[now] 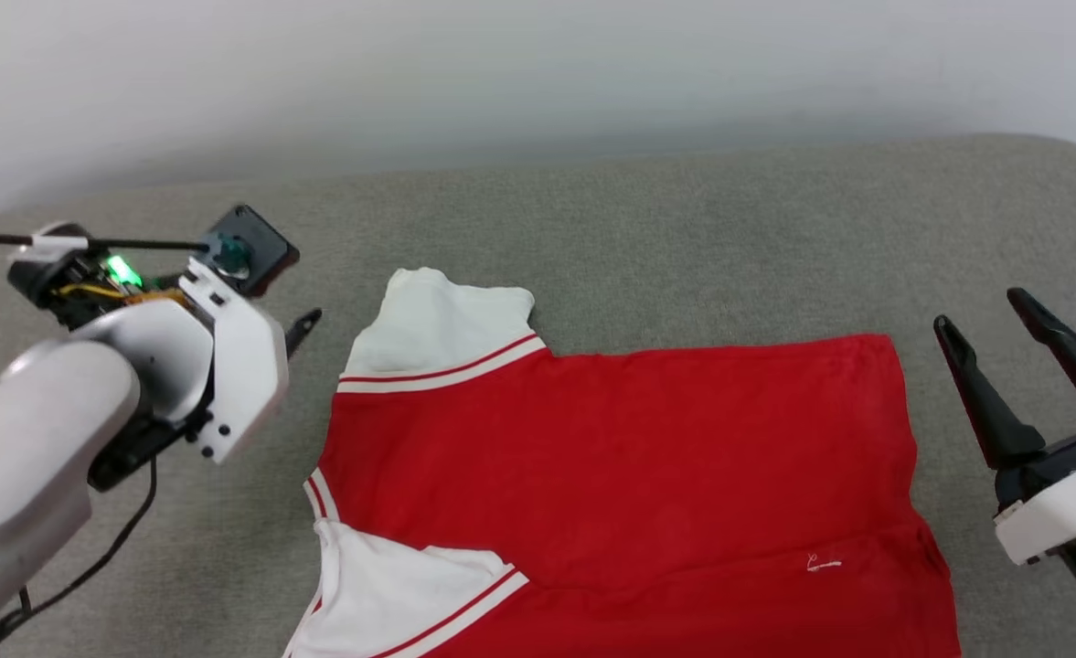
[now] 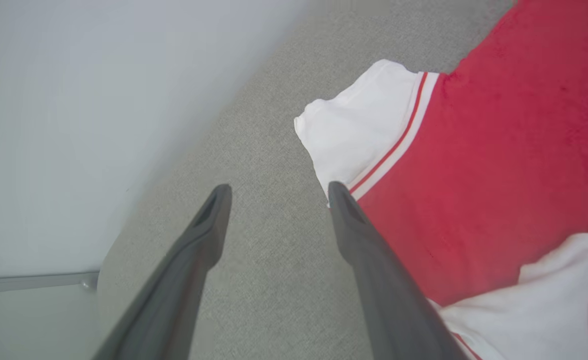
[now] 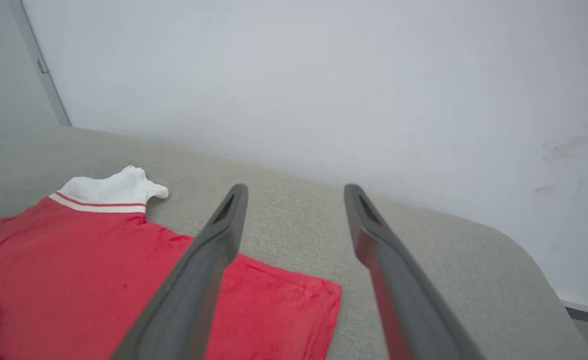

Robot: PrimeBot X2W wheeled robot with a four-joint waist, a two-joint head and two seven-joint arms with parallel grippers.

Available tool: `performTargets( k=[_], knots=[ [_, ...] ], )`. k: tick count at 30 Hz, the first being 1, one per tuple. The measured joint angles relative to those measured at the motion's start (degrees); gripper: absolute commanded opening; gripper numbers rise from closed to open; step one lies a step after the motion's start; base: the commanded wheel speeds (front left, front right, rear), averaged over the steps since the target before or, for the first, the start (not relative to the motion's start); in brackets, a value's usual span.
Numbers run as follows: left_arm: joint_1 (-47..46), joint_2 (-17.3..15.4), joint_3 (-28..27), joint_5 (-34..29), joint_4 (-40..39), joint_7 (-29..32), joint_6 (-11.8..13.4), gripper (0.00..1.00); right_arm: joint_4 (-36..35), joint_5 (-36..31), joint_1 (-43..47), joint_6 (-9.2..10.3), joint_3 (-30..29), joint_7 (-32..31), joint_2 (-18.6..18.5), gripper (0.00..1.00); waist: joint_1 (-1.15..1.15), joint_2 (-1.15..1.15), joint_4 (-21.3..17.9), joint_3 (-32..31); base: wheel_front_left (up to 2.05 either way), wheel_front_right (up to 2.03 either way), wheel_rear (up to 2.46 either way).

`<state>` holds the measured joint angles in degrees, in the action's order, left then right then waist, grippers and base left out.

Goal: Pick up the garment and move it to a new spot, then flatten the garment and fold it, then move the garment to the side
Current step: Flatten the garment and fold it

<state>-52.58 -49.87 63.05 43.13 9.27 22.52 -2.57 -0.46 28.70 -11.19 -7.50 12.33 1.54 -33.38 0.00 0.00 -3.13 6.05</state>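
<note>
The red shirt (image 1: 611,457) lies spread flat on the grey cushion (image 1: 684,228), between the two end effectors. The left end effector (image 2: 279,187) has its fingers wide apart and empty, with a white sleeve (image 2: 343,130) just beside one fingertip. The right end effector (image 1: 981,315) is likewise spread wide and holds nothing, with the shirt's hem close beside it.

One garment (image 1: 611,475) is lying on one grey surface (image 1: 684,228), and two tools are flanking that garment, the left tool (image 2: 276,192) on one side, the right tool (image 1: 981,315) opposite.
</note>
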Motion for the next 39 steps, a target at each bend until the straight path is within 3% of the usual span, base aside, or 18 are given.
performTargets(
  k=[6,14,19,26,31,36,37,38,39],
  knots=[
    [-6.19,2.34,-3.03,1.05,5.12,0.55,-0.07,1.00,-5.42,-6.17,5.22,0.00,-8.42,7.00,10.73,1.00,0.00,0.00,-2.39,4.24,0.00,0.00,0.00],
    [-16.75,5.01,-3.92,1.56,10.46,7.36,-2.91,1.00,-11.98,-10.85,9.68,0.00,-12.07,10.62,20.56,1.00,0.01,0.00,-4.99,10.94,0.00,0.00,0.00],
    [-21.98,6.49,-4.65,6.14,14.19,16.24,-3.61,1.00,-13.93,-12.74,9.66,0.00,-10.50,11.15,22.29,1.00,0.01,0.00,-6.61,15.35,0.00,0.00,0.00],
    [-25.46,6.83,-1.47,10.84,15.58,31.89,-4.46,1.00,-14.38,-13.60,7.19,0.00,-9.22,12.03,22.86,1.00,0.01,0.00,-8.95,20.76,0.00,0.00,0.00],
    [-25.52,6.53,1.57,10.88,15.51,36.68,-4.56,1.00,-13.41,-13.63,5.18,0.00,-8.09,12.44,22.84,1.00,0.01,0.00,-10.18,23.58,0.00,0.00,0.00],
    [-25.64,5.82,3.07,10.58,15.71,37.54,-4.68,1.00,-12.07,-13.52,4.32,0.00,-7.12,12.63,22.69,1.00,0.01,0.00,-11.26,25.03,0.00,0.00,0.00],
    [-25.66,5.70,3.28,10.59,15.70,37.57,-4.77,0.38,-11.79,-13.46,4.32,0.00,-7.08,12.68,22.67,1.00,0.01,0.00,-11.41,25.11,0.00,0.00,0.00],
    [-25.69,5.59,3.43,10.72,15.72,37.49,-4.82,0.00,-11.52,-13.41,4.33,0.00,-7.02,12.81,22.64,1.00,0.01,0.00,-11.50,25.09,0.00,0.00,0.00],
    [-25.65,5.54,3.48,11.36,15.88,37.34,-4.82,0.00,-11.22,-13.28,4.33,0.00,-7.01,12.88,22.57,1.00,0.01,0.00,-11.52,24.98,0.00,0.00,0.00]
  ],
)
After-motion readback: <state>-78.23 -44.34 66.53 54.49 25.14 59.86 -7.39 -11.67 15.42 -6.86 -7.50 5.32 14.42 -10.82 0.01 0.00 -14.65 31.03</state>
